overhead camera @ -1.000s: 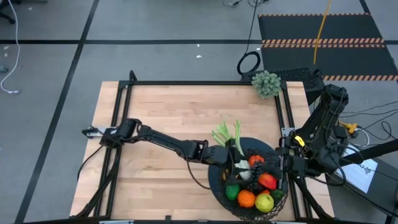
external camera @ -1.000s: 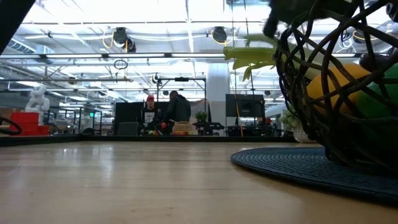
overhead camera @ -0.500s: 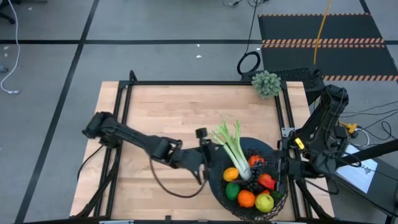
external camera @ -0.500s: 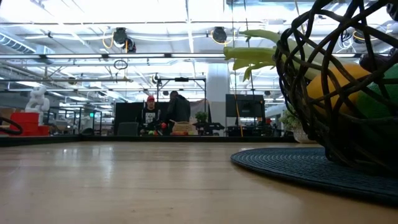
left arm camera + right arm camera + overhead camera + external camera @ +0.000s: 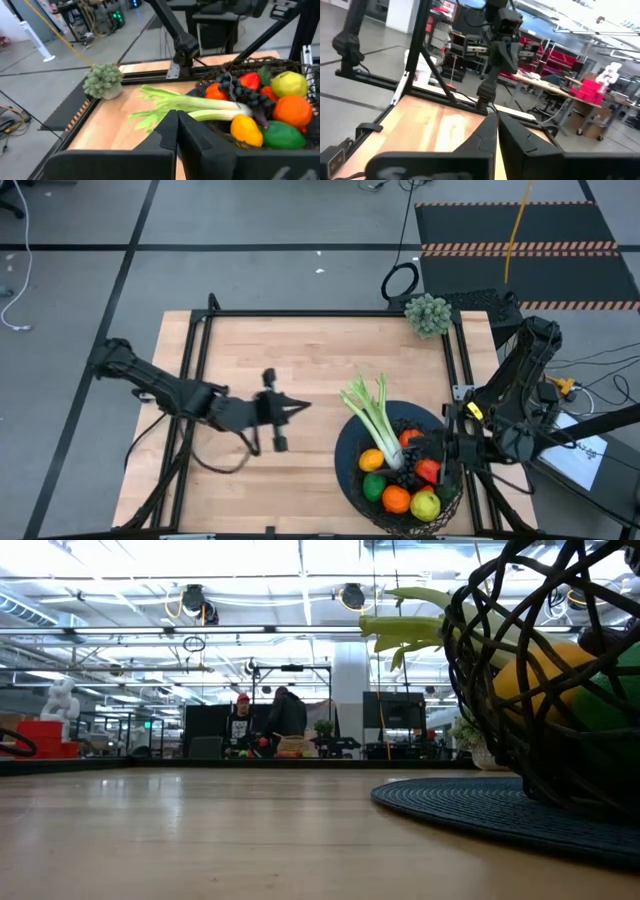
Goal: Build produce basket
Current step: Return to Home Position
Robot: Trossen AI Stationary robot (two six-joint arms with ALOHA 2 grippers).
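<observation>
High view, left arm: the left arm is raised high over the counter, well to the left of the basket.
Left jaws: together, empty, pointing toward the basket and clear of it.
Celery: the celery lies slanted across the basket's left rim, with its leafy end hanging outside.
Basket: at the counter's near right corner on a dark woven mat, heaped with produce.
Produce: a lemon, lime, orange and dark grapes are inside the basket; nothing loose shows beside it.
Right arm: the right arm is folded just right of the basket.
Right jaws: together, empty, close to the basket's right rim.
Clump: a grey-green clump sits at the corner well beyond the basket.
Risk, celery: probably the likeliest failure; it overhangs, so a knock to the basket could tip it out.
Risk, right arm: any swing this close could nudge the rim and shift the basket.
Risk, heap: fruit piled on top might roll over the rim if jolted.
</observation>
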